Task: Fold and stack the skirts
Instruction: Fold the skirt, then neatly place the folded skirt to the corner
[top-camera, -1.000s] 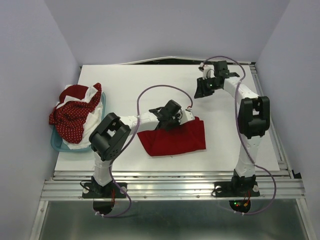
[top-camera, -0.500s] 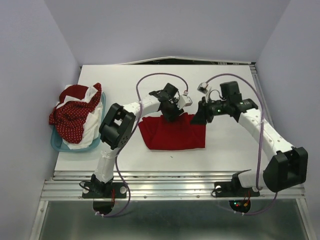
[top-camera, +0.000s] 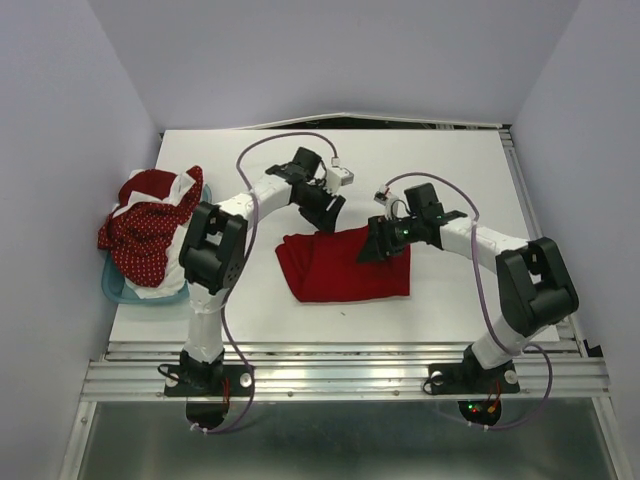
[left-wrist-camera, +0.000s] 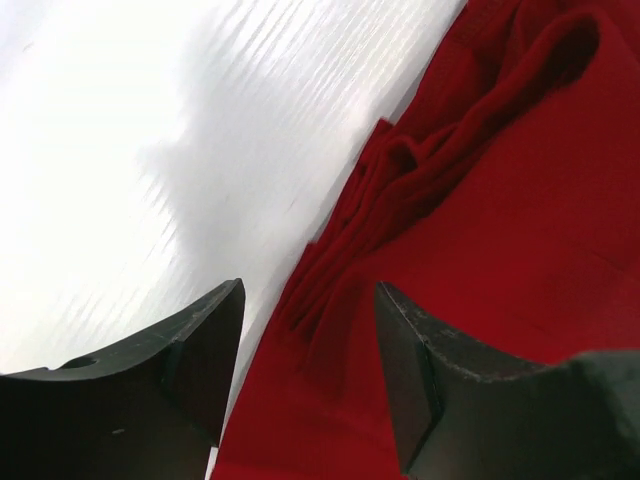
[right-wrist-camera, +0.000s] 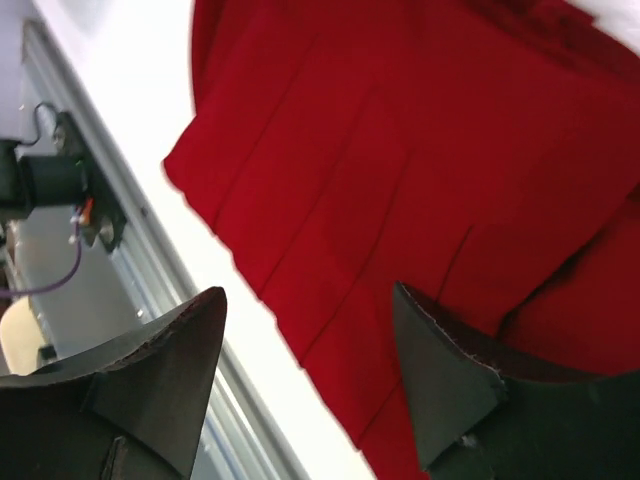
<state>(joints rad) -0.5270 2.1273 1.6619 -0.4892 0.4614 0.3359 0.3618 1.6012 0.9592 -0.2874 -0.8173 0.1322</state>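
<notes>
White table (top-camera: 450, 160) bears a folded red skirt (top-camera: 340, 272) and teal tub (top-camera: 114, 289)

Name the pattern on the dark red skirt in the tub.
The skirt has white dots; top external view.

Teal tub (top-camera: 117, 290) mostly buried under heaped skirts (top-camera: 150, 225); red skirt (left-wrist-camera: 520, 250) cut off by both wrist views' edges

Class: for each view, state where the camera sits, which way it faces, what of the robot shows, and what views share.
Top external: above and behind the bases, looking down at the table; both arms show.
Left wrist: on the left arm, looking past its open left end effector at the bunched edge of the red skirt.
Right wrist: on the right arm, looking past its open right end effector at the skirt's pleats.
Shared: the red skirt.
</notes>
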